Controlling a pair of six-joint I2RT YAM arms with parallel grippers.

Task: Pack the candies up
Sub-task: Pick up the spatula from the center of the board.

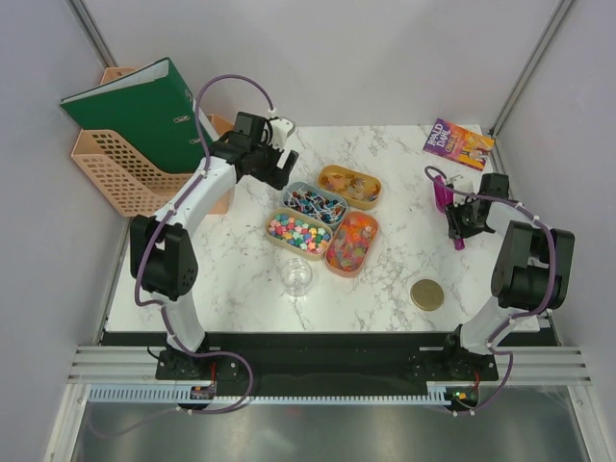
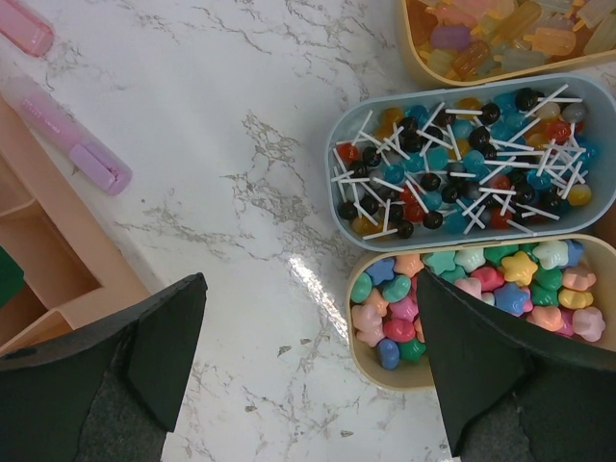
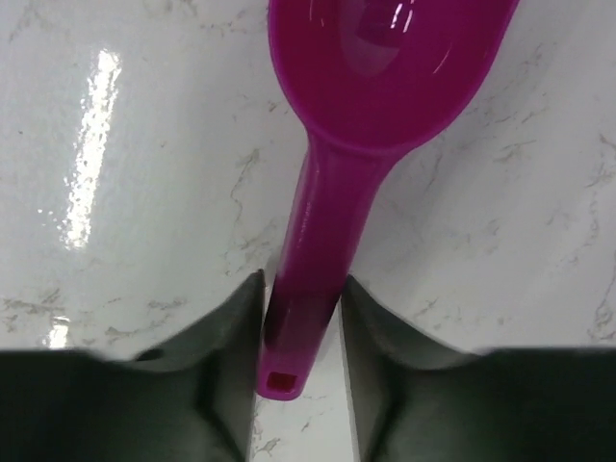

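Right gripper (image 3: 300, 285): clenched on the thin handle of your magenta scoop (image 3: 385, 67).
Left gripper (image 2: 308, 284): spread wide, empty, at the edge of the star candies (image 2: 481, 289).
Risk: the scoop may twist in this grip when you dig.

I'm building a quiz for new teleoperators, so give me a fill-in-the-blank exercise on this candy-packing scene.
1. The right gripper is shut on the handle of a magenta ____.
2. The candies lie in ____ oval trays.
3. The left gripper hangs over the table with its jaws ____.
4. The lollipops with white sticks lie in the ____ tray.
Missing words: scoop; four; open; blue.
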